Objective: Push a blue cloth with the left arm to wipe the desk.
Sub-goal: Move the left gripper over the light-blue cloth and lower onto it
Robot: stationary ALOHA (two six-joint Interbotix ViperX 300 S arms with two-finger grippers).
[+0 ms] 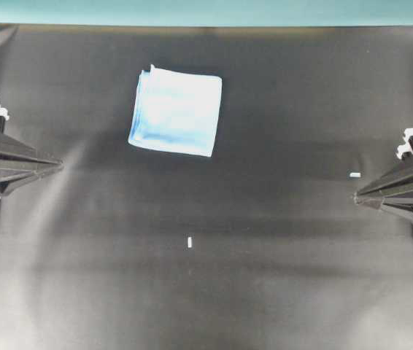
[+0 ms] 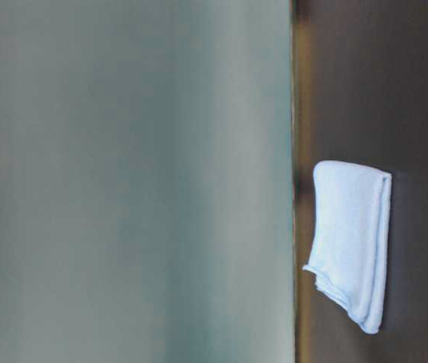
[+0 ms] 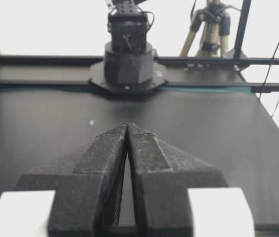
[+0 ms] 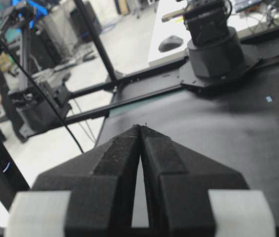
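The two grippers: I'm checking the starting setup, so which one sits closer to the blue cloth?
The left gripper, at the left edge of the overhead view. The blue cloth lies left of the desk's middle, while the right gripper sits far across.

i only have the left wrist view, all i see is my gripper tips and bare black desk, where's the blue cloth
Observer: The overhead view shows the blue cloth lying flat on the desk, toward the teal-edged side, with open desk between it and the left gripper.
Operator: anything touching it
Observer: No. The right gripper sits at the opposite edge, well clear of it.
Operator: is the right one open
Observer: Its own wrist view shows the tips together, shut on nothing.
Operator: cloth folded or spread
Observer: Folded; the table-level view shows stacked layers along one edge.
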